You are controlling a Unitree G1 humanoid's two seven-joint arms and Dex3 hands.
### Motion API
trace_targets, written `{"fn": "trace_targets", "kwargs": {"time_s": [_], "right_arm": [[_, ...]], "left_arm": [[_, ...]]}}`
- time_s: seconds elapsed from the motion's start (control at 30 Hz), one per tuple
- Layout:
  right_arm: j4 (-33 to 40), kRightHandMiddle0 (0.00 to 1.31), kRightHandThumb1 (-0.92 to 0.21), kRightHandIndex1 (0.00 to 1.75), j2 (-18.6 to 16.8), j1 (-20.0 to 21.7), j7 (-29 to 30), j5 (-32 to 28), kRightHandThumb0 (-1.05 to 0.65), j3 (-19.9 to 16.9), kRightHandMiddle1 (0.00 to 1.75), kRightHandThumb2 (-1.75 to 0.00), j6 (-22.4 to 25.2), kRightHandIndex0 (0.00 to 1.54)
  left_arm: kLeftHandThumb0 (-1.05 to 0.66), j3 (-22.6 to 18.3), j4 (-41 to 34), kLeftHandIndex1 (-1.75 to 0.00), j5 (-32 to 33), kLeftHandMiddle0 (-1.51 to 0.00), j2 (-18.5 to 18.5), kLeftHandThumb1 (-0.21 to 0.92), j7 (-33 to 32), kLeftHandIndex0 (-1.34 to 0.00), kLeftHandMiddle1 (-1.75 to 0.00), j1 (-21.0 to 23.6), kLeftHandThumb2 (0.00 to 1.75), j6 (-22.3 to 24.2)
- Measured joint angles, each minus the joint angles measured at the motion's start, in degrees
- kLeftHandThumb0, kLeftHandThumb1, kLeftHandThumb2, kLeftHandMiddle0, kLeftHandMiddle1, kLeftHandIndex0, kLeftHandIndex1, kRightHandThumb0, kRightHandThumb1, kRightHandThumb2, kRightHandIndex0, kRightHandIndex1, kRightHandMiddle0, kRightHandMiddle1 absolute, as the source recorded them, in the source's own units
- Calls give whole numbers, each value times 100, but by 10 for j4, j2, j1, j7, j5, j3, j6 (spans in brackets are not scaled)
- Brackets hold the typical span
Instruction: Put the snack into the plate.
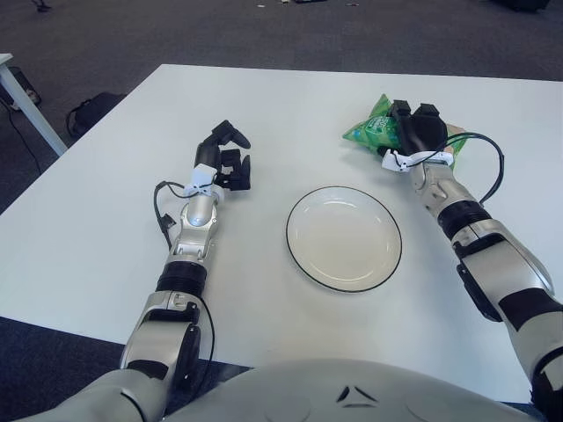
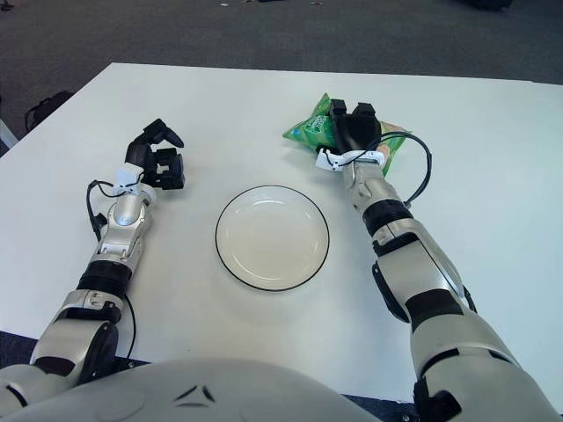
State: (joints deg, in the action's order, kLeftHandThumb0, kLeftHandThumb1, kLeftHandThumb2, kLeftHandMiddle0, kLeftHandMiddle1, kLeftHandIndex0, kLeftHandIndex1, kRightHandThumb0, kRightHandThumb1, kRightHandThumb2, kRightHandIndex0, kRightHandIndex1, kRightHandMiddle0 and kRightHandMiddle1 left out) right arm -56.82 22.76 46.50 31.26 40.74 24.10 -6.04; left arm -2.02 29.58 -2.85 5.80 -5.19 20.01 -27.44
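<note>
Left eye view: right hand [image 1: 420, 132] sits at the far right of the white table [image 1: 106, 220], forearm stretched forward, black fingers curled down over the top of the snack [image 1: 374, 129]. Looks like a grasp, with the fingers wrapped on the bag. The snack is one green crinkled foil-type pouch, glossy, puffy, with one corner sticking out to the left of the hand. It lies on the table beyond and to the right of the plate [image 1: 344, 237], apart from it and not in it. One plate: round, shallow, pale cream with a thin dark rim line, nothing in it. Left hand [image 1: 227, 158] shows to the left of the plate, fingers loosely bent with one raised, holding nothing. Black cable loops run along both wrists.

Right eye view: same layout, shifted. Right hand [image 2: 352, 130] covers the middle of the snack [image 2: 308, 129]; green bag shows on both sides of the fingers, with an orange-tan patch at its right end. Plate [image 2: 272, 236] is nearer the robot than the bag, with a clear gap between them. Left hand [image 2: 158, 158] is well left of the plate, fingers relaxed and partly curled. Table surface is matte and flat; dark carpet floor [image 2: 264, 31] lies beyond it.
</note>
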Motion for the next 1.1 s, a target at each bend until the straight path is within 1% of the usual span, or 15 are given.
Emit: {"fn": "trace_targets", "kwargs": {"time_s": [0.03, 0.13, 0.27, 0.4, 0.53, 0.63, 0.77, 1.0, 1.1], "right_arm": [[2, 76, -2, 132, 1, 0, -2, -6, 0, -4, 175, -152, -5, 89], [13, 77, 1, 128, 6, 0, -14, -16, 0, -13, 175, -154, -12, 94], [42, 72, 3, 135, 15, -1, -38, -23, 0, -26, 175, -158, -12, 97], [74, 69, 4, 146, 21, -2, -61, -33, 0, -39, 175, -163, -8, 96], [129, 66, 3, 153, 30, -7, -92, -42, 0, -56, 175, -164, -2, 93], [193, 65, 2, 154, 36, -16, -120, -47, 0, -74, 175, -163, 19, 93], [285, 64, 1, 151, 35, -29, -160, -56, 0, -94, 175, -160, 61, 93], [445, 63, -1, 144, 18, -52, -244, -91, 0, -133, 175, -157, 145, 95], [503, 63, -1, 142, 10, -64, -278, -115, 0, -150, 175, -156, 169, 96]], "left_arm": [[-50, 0, 0, -175, 0, -136, 0, 27, 0, -66, -175, 0, 138, 0], [-51, 0, 0, -175, -1, -136, 0, 26, -4, -66, -175, 0, 139, 0], [-51, 0, 0, -175, -1, -136, 0, 26, -6, -66, -175, 0, 139, 0], [-51, 0, 0, -175, -1, -136, 0, 26, -7, -66, -175, 1, 139, 0], [-51, 0, -1, -175, -2, -136, 0, 26, -9, -66, -175, 1, 139, 0], [-51, 1, -1, -175, -3, -136, 0, 26, -9, -66, -175, 3, 139, 0], [-51, 2, -2, -175, -4, -136, 1, 26, -9, -66, -175, 6, 139, 0], [-51, 3, 3, -175, -5, -136, 0, 26, -9, -66, -175, 8, 139, -2], [-51, 2, 8, -175, -4, -136, -2, 26, -9, -66, -175, 9, 139, -6]]}}
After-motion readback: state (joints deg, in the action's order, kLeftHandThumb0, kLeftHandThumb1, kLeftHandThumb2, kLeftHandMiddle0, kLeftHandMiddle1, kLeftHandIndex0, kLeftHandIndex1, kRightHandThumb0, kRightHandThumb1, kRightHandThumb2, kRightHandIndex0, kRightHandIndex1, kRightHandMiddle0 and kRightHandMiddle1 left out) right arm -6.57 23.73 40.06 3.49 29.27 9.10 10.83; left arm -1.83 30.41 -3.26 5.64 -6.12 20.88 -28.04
